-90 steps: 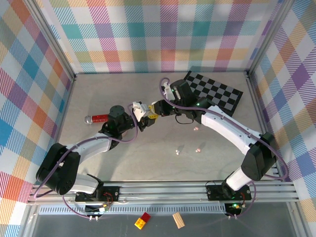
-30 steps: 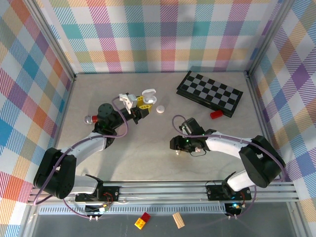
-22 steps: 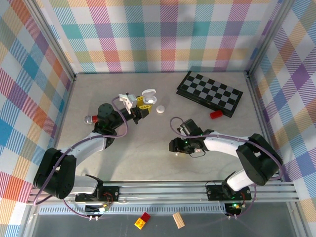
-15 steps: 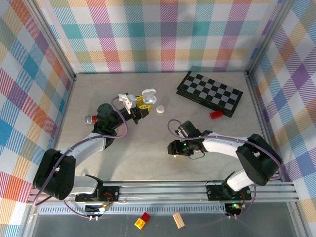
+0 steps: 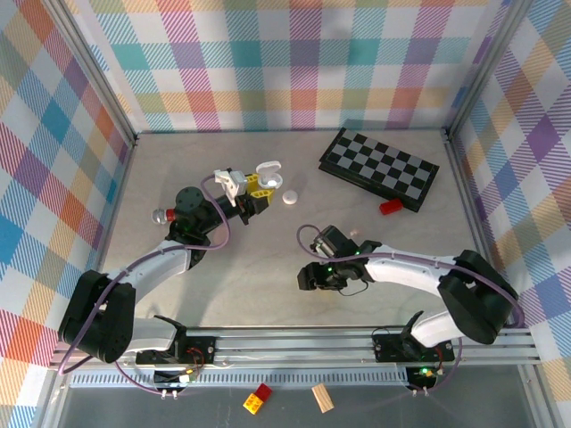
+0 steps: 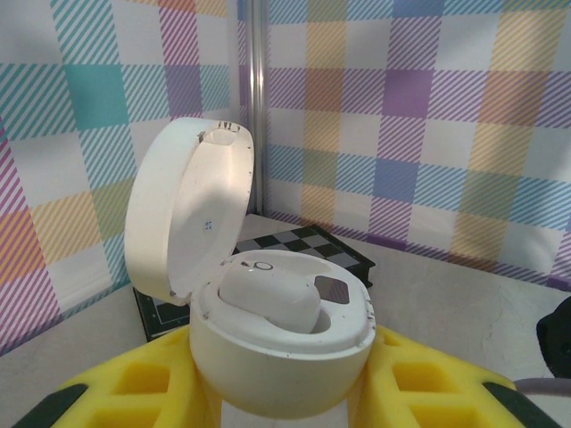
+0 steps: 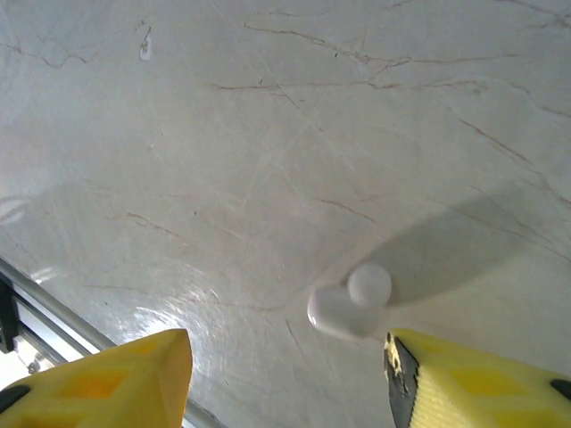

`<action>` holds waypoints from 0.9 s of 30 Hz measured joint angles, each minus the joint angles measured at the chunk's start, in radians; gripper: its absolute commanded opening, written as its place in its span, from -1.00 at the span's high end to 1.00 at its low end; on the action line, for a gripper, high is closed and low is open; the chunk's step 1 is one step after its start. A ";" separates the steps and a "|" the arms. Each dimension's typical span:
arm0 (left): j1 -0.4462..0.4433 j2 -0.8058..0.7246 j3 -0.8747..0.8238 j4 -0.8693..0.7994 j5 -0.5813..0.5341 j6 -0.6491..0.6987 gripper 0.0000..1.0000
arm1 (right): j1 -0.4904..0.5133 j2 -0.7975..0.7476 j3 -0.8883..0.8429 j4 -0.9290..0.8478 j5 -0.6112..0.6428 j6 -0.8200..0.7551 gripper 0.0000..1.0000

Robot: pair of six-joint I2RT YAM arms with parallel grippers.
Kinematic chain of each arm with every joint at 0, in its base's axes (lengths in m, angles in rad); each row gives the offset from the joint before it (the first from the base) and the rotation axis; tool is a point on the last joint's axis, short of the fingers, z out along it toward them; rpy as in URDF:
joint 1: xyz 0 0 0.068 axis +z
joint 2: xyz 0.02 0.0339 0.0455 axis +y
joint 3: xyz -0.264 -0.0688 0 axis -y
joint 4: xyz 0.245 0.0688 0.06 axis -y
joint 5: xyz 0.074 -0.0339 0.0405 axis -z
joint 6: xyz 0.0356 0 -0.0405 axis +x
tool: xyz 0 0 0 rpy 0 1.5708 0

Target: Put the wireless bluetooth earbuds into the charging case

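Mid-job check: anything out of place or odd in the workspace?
Two stray blocks lie off the table, beyond the near rail: a red-and-yellow block and a wooden block. One earbud lies loose on the table under the open right claw. The charging case in the left claw looks fine.

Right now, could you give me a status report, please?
Left gripper shut on the open charging case, one earbud seated. Right gripper open over a loose earbud on the table. Nothing blocking it.

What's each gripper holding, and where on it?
The left gripper grips the open charging case by its lower shell; right gripper is open above an earbud, holding nothing.
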 measured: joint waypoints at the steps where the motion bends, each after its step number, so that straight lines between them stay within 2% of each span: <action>1: 0.001 0.000 0.000 0.000 0.000 0.000 0.32 | 0.000 -0.003 0.016 -0.029 0.016 -0.023 -0.21; 7: 0.023 -0.007 0.000 -0.003 0.000 0.000 0.32 | 0.004 0.024 0.166 -0.196 0.078 -0.182 -0.19; 14: 0.111 -0.021 -0.025 0.002 0.006 -0.019 0.32 | 0.055 0.255 0.354 -0.344 0.108 -0.315 -0.24; 17: 0.138 -0.039 -0.037 0.000 0.009 -0.027 0.32 | 0.069 0.315 0.375 -0.386 0.137 -0.348 -0.23; 27: 0.205 -0.101 -0.047 -0.021 0.019 -0.026 0.32 | 0.076 0.359 0.400 -0.445 0.194 -0.390 -0.01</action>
